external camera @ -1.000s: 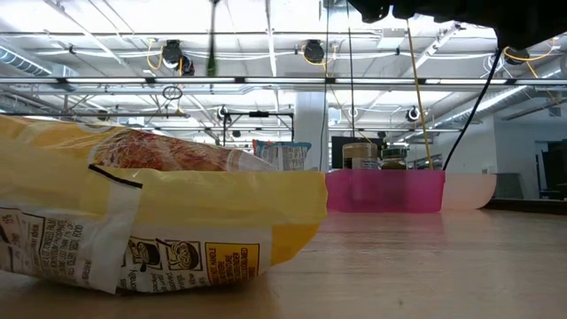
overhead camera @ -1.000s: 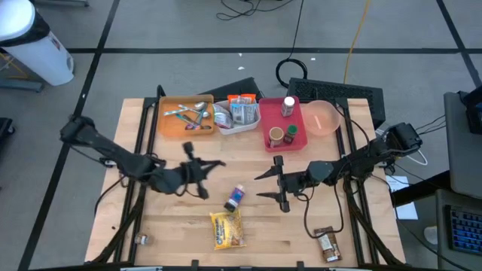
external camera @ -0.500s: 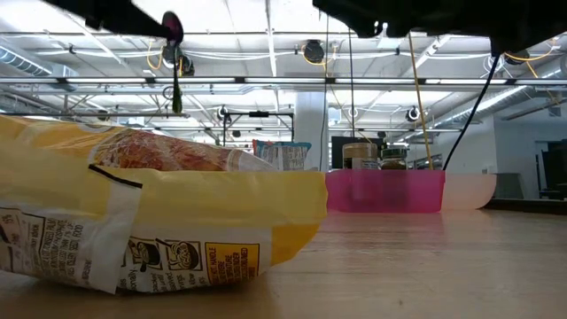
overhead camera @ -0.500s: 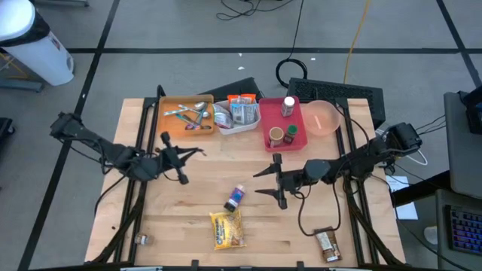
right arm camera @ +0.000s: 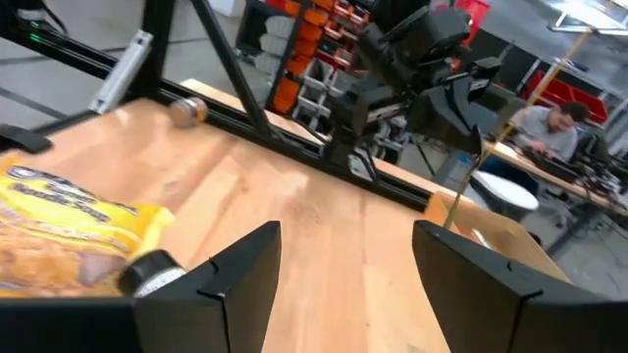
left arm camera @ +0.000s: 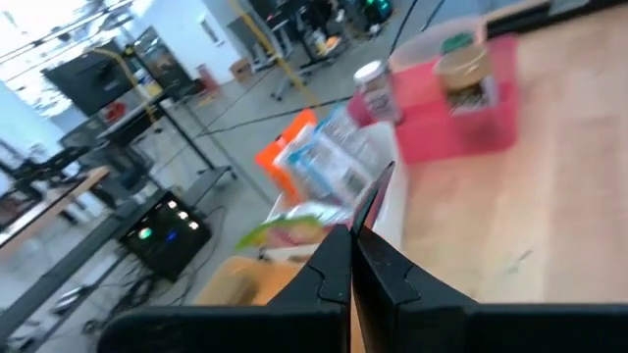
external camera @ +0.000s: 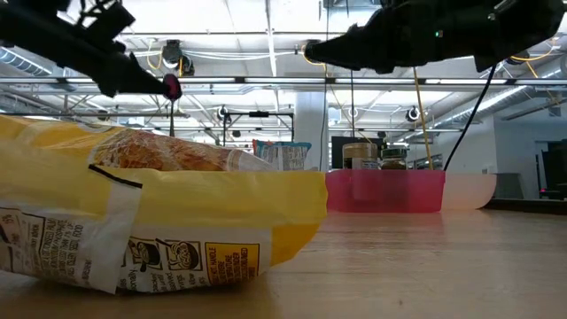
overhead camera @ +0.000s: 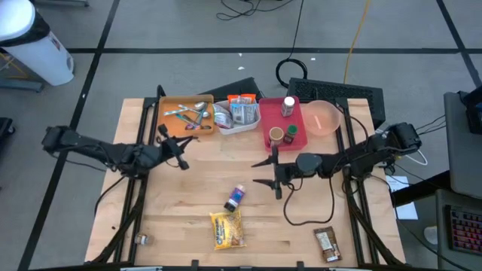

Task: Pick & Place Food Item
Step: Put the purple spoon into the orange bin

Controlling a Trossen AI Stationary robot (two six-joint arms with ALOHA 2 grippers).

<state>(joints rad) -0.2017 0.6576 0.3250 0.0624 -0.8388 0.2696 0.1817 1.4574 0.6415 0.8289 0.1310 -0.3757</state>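
Crinkled yellow snack bag [overhead camera: 227,229] lies flat near the wooden counter's [overhead camera: 188,211] front edge, small bottle [overhead camera: 236,197] just behind it. Right tool [overhead camera: 266,172], fingers spread, empty, hovers mid-counter; left tool [overhead camera: 172,145] closed on a thin utensil, by the orange tray [overhead camera: 175,126].

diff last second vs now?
The left gripper, shut on a thin utensil, pulled back from the table's middle toward its left edge, near the orange tray. The right gripper, open, edged toward the far side. Yellow snack bag and small bottle unmoved.
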